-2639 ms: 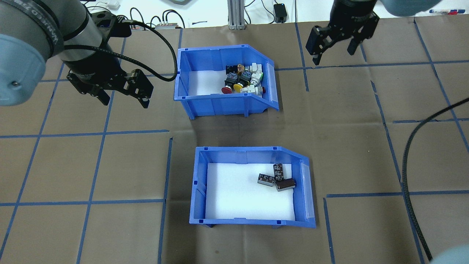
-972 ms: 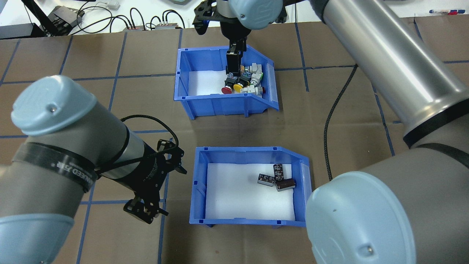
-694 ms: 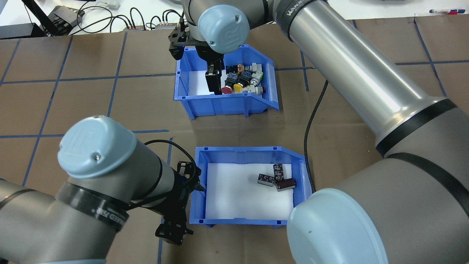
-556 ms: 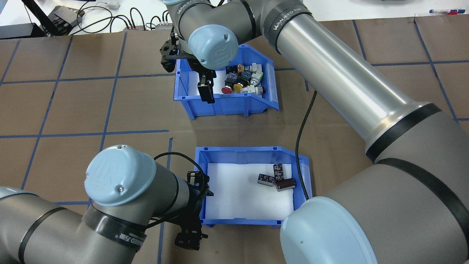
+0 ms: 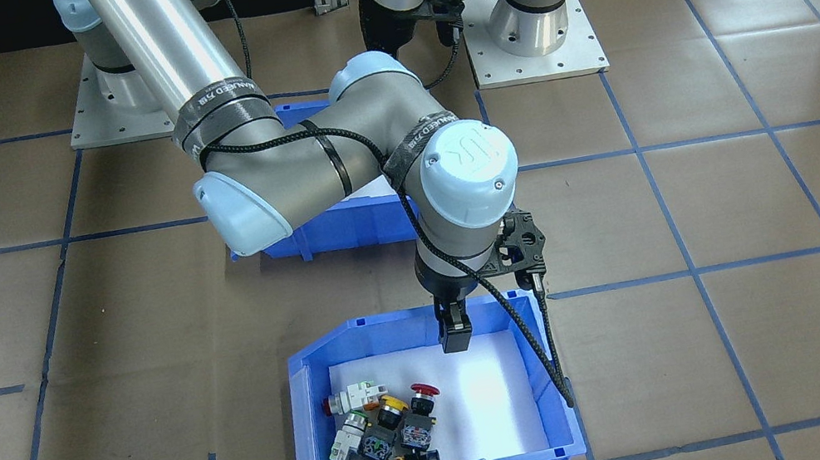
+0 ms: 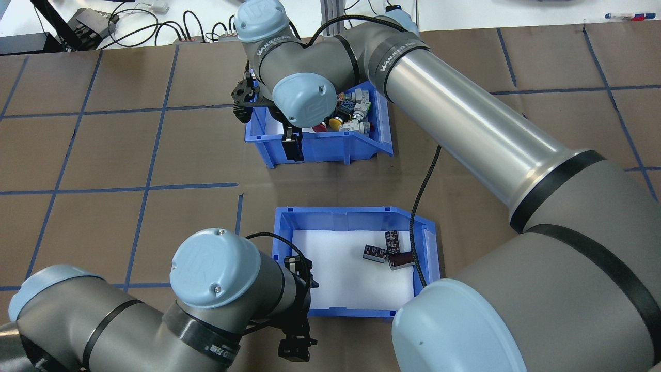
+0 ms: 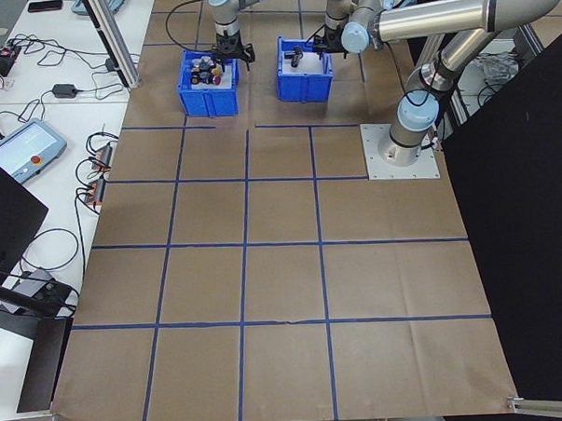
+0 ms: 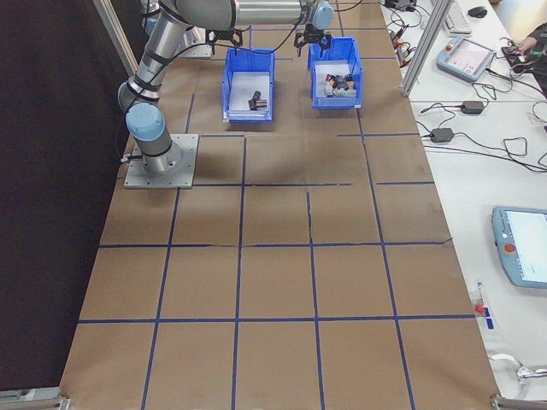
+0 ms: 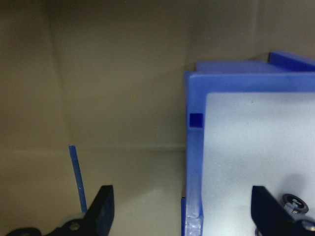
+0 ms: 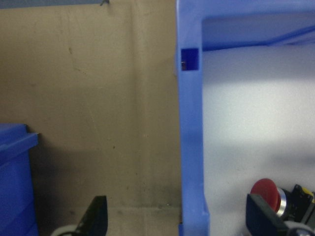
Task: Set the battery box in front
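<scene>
The battery box (image 6: 356,214), a blue bin with a white foam floor, holds three dark batteries (image 6: 388,251); in the front-facing view only a strip of the battery box (image 5: 342,229) shows under the right arm. My left gripper (image 6: 298,314) is open and straddles its robot-side wall near the left corner; the left wrist view shows that wall (image 9: 194,162) between the fingers (image 9: 104,209). My right gripper (image 5: 451,312) is open astride the robot-side wall of the switch bin (image 6: 379,121), with a red button (image 10: 266,194) just inside.
The right arm (image 6: 465,119) stretches across the table above both bins, and its black cable (image 6: 424,186) hangs over the battery box's sloped end. Cables and small devices (image 6: 93,23) lie along the far edge. Blue tape lines grid the brown table cover.
Both arms swung in from the table's sides. The left gripper came back toward the robot and down onto the battery box's near wall. The right gripper crossed the switch bin to its near wall. Neither bin moved.
</scene>
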Motion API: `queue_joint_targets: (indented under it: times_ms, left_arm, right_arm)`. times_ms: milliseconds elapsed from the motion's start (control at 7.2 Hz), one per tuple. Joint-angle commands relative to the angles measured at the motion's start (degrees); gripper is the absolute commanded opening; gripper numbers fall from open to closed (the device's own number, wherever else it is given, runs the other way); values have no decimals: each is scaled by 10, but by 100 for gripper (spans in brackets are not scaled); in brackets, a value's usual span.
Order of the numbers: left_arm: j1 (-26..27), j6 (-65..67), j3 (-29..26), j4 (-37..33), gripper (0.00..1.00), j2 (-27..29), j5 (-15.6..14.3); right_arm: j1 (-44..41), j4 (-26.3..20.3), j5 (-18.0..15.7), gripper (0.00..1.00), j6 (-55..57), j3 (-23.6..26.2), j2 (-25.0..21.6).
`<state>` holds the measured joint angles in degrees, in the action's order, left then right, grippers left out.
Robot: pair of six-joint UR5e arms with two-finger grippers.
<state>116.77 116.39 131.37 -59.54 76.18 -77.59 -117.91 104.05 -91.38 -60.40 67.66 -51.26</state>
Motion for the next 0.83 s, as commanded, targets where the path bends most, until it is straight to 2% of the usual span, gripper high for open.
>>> queue_joint_targets:
  times_ms: [0, 139, 278, 417, 556, 694]
  left_arm:
    - [32, 36, 0, 32, 97, 33, -1]
    - [33, 38, -1, 38, 97, 49, -5]
    - [34, 40, -1, 82, 96, 69, -7]
    - [35, 50, -1, 93, 90, 77, -17]
    - [35, 55, -1, 94, 82, 80, -19]
    - [35, 56, -1, 94, 64, 81, -20]
  right_arm:
    - [0, 42, 2, 94, 10, 41, -5]
    - [0, 42, 1, 69, 12, 39, -8]
    - [0, 42, 0, 42, 12, 37, -9]
    - [0, 43, 0, 23, 12, 36, -13]
    - [1, 44, 0, 12, 12, 32, -16]
    - [1, 60, -1, 4, 8, 23, -16]
